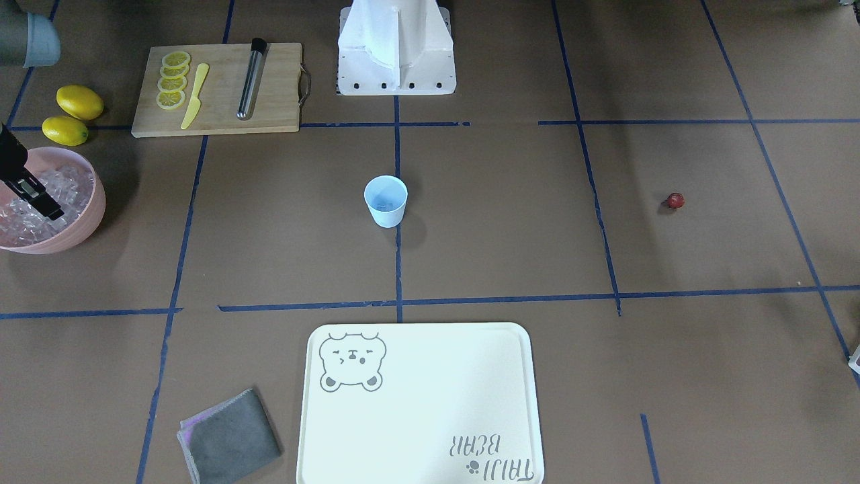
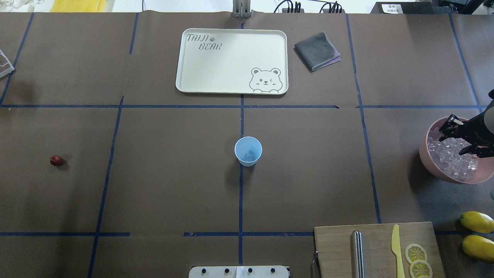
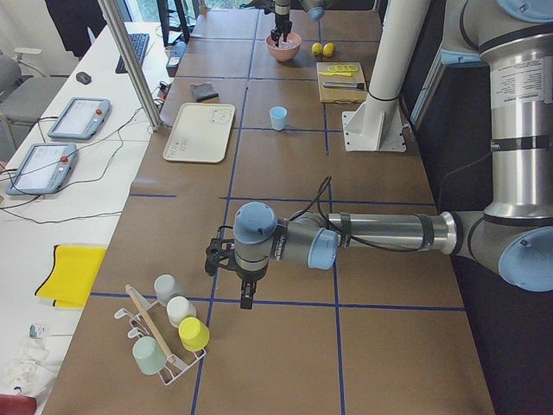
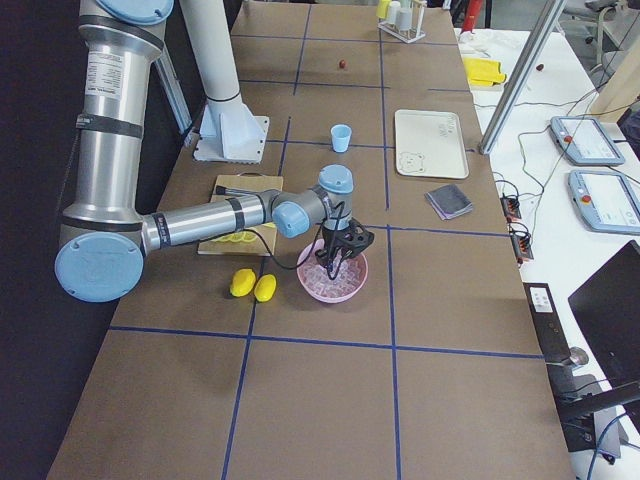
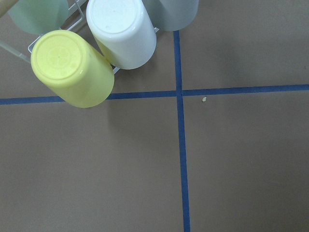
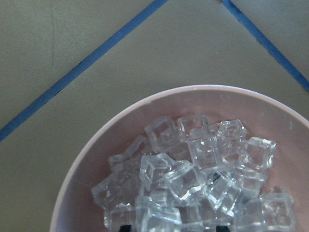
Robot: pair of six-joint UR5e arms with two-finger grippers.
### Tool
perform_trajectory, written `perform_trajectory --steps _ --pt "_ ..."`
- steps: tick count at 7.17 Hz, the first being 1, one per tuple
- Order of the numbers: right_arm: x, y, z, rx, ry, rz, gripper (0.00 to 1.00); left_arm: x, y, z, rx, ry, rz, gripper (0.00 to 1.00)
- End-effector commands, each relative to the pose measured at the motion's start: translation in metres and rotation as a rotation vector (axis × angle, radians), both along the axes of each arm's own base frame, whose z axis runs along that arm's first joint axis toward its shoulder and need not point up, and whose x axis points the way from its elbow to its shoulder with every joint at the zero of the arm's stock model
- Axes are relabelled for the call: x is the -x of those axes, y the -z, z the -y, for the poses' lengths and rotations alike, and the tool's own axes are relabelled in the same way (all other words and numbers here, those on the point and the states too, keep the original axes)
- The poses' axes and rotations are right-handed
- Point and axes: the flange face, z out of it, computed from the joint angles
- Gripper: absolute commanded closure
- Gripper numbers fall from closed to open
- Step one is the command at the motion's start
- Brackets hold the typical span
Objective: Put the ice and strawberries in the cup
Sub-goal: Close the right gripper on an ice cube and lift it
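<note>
On table (image 2: 308, 185), bowl's (image 6: 113, 137) ice (image 6: 193, 169) lies under right gripper's (image 2: 455, 142) parted jaws.

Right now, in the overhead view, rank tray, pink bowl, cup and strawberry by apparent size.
1. tray
2. pink bowl, partly cut off by the frame edge, yet clearly bigger than the cup
3. cup
4. strawberry

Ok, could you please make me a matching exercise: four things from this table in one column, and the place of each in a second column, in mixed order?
1. ice
2. strawberry
3. cup
4. lemon slices

A. on the wooden board
B. on a blue tape line, at the centre
C. in the pink bowl
D. alone, on the robot's left

Pairs: 1-C, 2-D, 3-B, 4-A.
</note>
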Motion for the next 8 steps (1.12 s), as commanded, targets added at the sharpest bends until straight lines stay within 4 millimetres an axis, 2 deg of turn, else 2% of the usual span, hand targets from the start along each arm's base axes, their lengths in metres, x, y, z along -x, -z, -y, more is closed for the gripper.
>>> perform_trajectory --steps 1,2,3,5,7,8 --pt "0.001 0.0 0.001 -0.003 -0.001 -0.001 0.36 0.0 -0.001 -0.001 0.0 -0.001 0.0 0.0" --pt "0.001 0.002 0.002 -0.004 -0.002 0.001 0.45 0.0 -0.001 -0.002 0.002 -0.001 0.0 0.0" --pt "0.001 0.005 0.002 -0.009 -0.002 0.004 0.58 0.0 -0.002 -0.002 0.003 0.0 0.0 0.0" --pt "0.0 0.006 0.001 -0.007 -0.01 0.003 0.93 0.0 -0.002 -0.002 0.003 0.0 0.0 0.0" --pt "0.0 0.008 0.001 -0.009 -0.013 0.007 1.0 0.0 -0.003 -0.003 0.006 0.0 0.0 0.0" --pt "-0.002 0.026 0.0 -0.023 -0.036 0.028 1.0 0.0 -0.003 -0.003 0.006 0.0 0.0 0.0"
